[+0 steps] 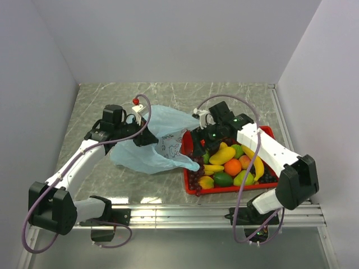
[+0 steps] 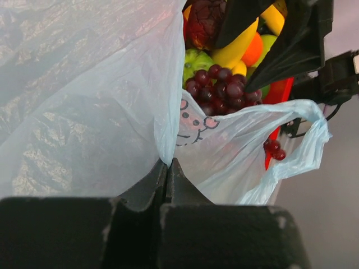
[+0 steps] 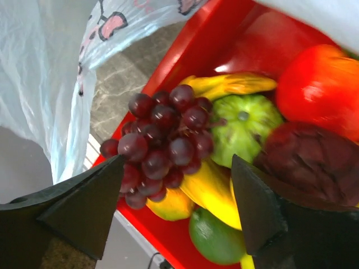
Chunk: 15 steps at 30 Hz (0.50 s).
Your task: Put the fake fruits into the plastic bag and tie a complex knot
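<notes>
On the grey table (image 1: 168, 95) the left gripper (image 2: 167, 168) pinches the plastic bag (image 2: 101, 112) to hold it open, and the right gripper (image 3: 178, 163) is spread wide, maybe to grab the grapes (image 3: 162, 137).

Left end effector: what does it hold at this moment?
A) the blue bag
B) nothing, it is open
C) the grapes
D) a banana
A: in the left wrist view the left end effector is shut on a fold of the bag, and no fruit is between its fingers.
</notes>
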Motion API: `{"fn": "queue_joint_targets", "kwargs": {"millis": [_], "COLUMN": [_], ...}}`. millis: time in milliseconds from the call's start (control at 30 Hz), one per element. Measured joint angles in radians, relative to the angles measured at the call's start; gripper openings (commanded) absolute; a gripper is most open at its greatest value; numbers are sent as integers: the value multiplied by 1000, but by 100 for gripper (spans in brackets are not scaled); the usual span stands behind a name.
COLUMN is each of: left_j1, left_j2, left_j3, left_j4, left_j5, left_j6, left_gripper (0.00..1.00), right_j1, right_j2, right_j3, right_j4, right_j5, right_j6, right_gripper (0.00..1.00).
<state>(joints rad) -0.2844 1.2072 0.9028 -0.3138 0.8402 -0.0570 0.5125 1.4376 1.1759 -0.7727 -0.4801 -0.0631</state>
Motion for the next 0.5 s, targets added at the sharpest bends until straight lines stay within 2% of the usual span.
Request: {"fn": "queue_joint_targets", "kwargs": {"millis": [367,467,500], "left_j1": [-6,-7,-7], "left_j2": [-17,-17,-17], "left_j3": [-16,-16,-16], "left_j4": [-25,-32,-35], "left_j5": [-8,-8,-8], "left_j6": [84,100,105], "left_gripper": [6,5,4], "right_j1": [105,105,105], "right_j2": [70,101,107], "right_j3": [-10,-27,-34], "right_j4": [37,45,47], "right_j5": [-2,12,16], "right_j6": [32,31,32], "right_gripper": [86,80,75]}}
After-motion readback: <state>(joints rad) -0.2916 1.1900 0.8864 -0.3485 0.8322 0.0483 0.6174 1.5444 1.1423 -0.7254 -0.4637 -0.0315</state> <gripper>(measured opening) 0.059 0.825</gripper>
